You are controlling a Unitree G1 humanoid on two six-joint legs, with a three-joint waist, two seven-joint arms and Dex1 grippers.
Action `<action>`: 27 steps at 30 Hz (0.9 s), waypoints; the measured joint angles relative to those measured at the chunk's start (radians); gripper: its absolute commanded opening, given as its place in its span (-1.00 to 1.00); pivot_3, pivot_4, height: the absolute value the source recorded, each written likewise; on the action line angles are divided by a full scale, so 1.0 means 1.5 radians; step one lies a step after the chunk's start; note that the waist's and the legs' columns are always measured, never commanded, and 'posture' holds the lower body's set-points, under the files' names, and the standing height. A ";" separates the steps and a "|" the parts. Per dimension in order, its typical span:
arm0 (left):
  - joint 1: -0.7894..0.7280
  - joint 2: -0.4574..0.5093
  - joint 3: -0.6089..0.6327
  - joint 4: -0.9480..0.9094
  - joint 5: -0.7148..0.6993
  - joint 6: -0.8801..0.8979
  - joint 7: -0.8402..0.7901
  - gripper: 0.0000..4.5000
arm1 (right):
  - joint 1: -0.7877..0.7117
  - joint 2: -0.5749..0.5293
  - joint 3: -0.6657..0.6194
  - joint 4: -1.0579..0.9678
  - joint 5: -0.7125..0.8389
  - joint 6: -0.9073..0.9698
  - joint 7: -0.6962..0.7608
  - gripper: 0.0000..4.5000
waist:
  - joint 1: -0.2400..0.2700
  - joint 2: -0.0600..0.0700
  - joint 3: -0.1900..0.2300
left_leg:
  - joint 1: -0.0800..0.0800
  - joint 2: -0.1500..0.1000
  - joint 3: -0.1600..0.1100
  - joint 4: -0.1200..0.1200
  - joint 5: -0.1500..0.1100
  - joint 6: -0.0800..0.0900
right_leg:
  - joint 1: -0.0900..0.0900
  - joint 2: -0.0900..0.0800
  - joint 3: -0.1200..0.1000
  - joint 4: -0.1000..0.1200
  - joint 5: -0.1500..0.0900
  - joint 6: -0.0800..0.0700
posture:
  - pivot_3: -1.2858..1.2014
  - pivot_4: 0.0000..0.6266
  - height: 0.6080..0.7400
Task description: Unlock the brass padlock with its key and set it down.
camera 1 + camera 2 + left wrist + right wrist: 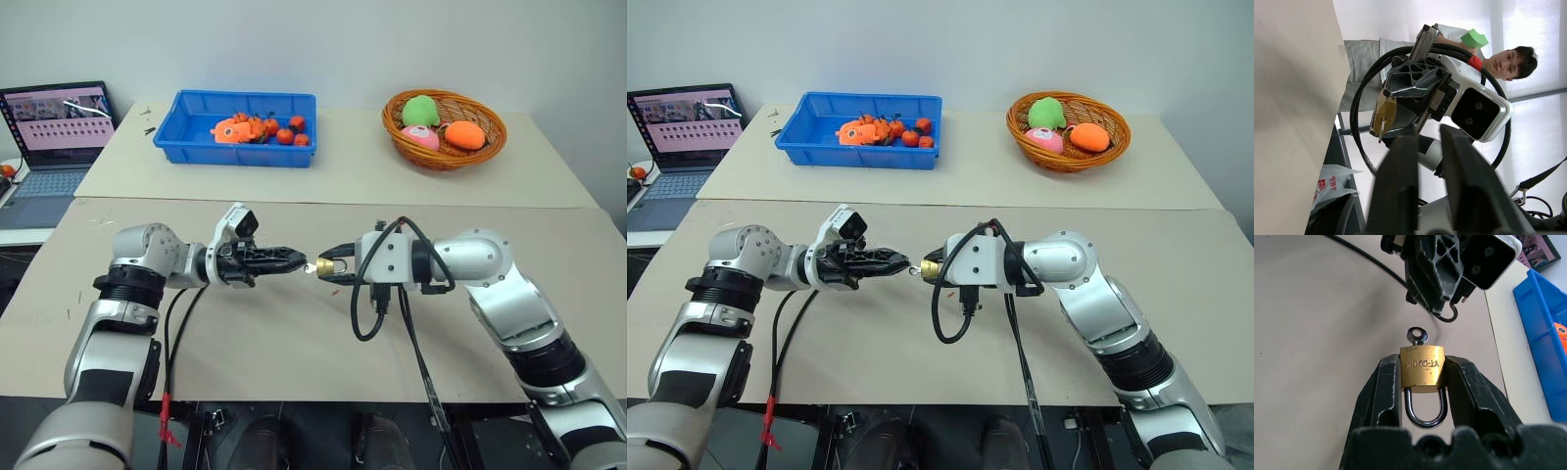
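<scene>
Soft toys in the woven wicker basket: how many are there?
3: a green soft toy at the back, a pink one in front, an orange one at the right. More may lie underneath.

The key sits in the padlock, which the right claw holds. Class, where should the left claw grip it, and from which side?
Grip the key's round head, approaching end-on from the left: it alone juts from the brass padlock, facing the partly open left claw.

Near table [294,343] bare around both arms — free passage there. Far table [343,162] obstructed by blue bin [196,137] and wicker basket [446,157]; open lane between them — laptop [54,147] beyond the left edge.
</scene>
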 measured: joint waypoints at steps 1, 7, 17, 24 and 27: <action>0.000 0.000 0.000 0.000 0.000 0.000 0.000 -0.96 | 0.000 0.000 0.000 0.000 0.000 -0.001 0.000 -0.60 | 0.000 0.000 0.000 | 0.000 0.000 0.000 0.000 0.000 0.000 | 0.000 0.000 0.000 0.000 0.000 0.000 | 0.03 -0.52 0.28; 0.000 0.000 0.000 0.001 0.000 -0.001 0.000 -0.96 | 0.000 0.000 0.000 0.000 -0.001 -0.003 0.000 -0.60 | 0.000 0.000 0.000 | 0.000 0.000 0.000 0.000 0.000 0.000 | 0.000 0.000 0.000 0.000 0.000 0.000 | 0.03 -0.52 0.28; -0.013 0.026 -0.027 0.031 0.047 -0.068 -0.034 -0.96 | 0.000 -0.003 0.000 0.000 -0.007 -0.004 0.000 -0.60 | -0.001 0.000 0.000 | 0.000 0.000 0.000 0.000 0.000 0.000 | 0.000 0.000 0.000 0.000 0.000 0.000 | 0.03 -0.52 0.28; 0.015 0.026 -0.076 -0.010 0.078 -0.125 -0.078 -0.73 | 0.000 -0.003 0.000 0.001 -0.008 -0.005 0.000 -0.60 | 0.000 0.000 0.000 | 0.000 0.000 0.000 0.000 0.000 0.000 | 0.000 0.000 0.000 0.000 0.000 0.000 | 0.03 -0.52 0.28; 0.015 0.025 -0.076 -0.012 0.078 -0.127 -0.085 -0.24 | 0.000 -0.003 0.000 0.001 -0.008 -0.005 0.000 -0.60 | 0.000 0.000 0.000 | 0.000 0.000 0.000 0.000 0.000 0.000 | 0.000 0.000 0.000 0.000 0.000 0.000 | 0.03 -0.52 0.28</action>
